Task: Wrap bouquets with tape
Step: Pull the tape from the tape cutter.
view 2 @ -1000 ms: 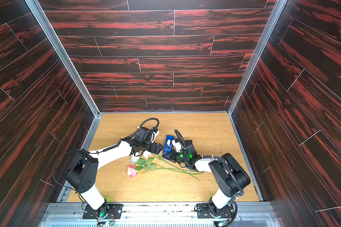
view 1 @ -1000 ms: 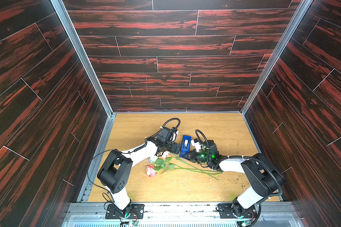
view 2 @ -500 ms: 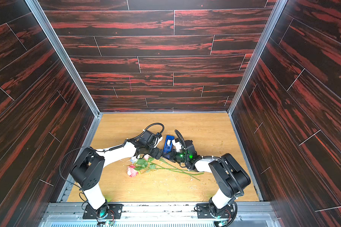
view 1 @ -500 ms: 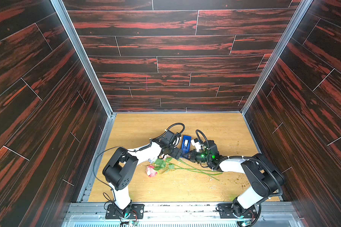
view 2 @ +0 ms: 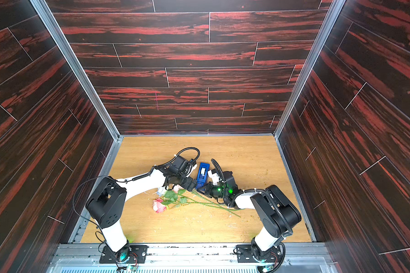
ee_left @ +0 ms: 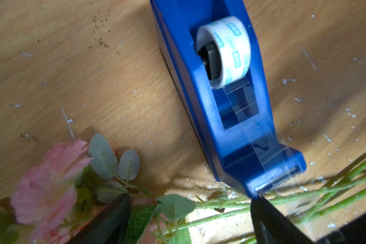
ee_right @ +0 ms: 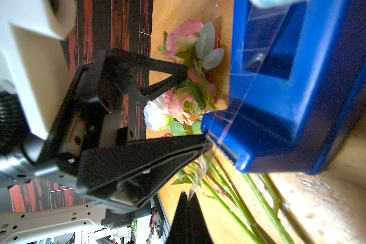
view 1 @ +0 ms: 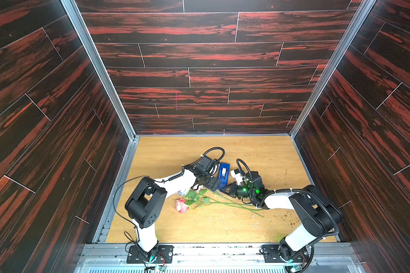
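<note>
- My right pincer (ee_right: 186, 199): pressed together, pinching the free end of the tape strip (ee_right: 197, 177). The strip runs from my tips up to the cutter teeth (ee_right: 226, 155) of the blue tape dispenser (view 1: 223, 173), just ahead of the tips.
- My left pincer (ee_left: 190, 221): spread wide, holding nothing. One finger sits right beside the cutter teeth; touching or not, can't tell. Rose heads (ee_right: 182, 101) show btw its fingers, further down.
- Bouquet (view 1: 199, 201) lies flat on the table (view 1: 175, 153), its stems (ee_left: 304, 194) passing close below both pincers and the strip.
- Step in hand, I reckon: draw out enough tape to go round the stems.
- To do it well: pull w/ right pincer straight away from the cutter teeth, along the strip's own line, low & steady. A sideways pull prob twists the strip, which looks crinkled near my tips.
- Dispenser looks light and may slide toward my right pincer; left pincer could brace it first.
- Hold the strip clear of the leaves till there's enough length, else it sticks early.
- Roll (ee_left: 230, 48) looks well stocked.
</note>
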You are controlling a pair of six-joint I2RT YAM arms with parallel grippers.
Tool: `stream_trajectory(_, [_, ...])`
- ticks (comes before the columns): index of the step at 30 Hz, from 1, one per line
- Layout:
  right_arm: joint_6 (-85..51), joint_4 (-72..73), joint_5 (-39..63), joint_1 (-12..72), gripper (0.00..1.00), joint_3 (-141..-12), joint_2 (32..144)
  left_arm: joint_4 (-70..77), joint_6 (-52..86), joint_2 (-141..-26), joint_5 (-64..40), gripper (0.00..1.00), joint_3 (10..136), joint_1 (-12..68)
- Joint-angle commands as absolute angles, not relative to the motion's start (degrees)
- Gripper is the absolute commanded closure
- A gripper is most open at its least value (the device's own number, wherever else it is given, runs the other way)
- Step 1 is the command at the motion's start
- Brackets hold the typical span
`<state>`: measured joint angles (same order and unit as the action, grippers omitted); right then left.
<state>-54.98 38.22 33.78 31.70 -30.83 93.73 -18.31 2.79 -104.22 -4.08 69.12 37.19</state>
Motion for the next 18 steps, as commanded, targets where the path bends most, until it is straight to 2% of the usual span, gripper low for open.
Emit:
stream_trajectory(1, [-56.22,39.02,36.50,33.68,1.00,-30.50,93.95,-16.23,3.01,-105.03,-2.46,0.08,71.10,37.43])
stream_trajectory(18, [-59.14,42.89,34.77,37.08,1.00,-26.28,92.90,-15.35,4.25,-106.26,-3.07,0.08,72.99,37.88])
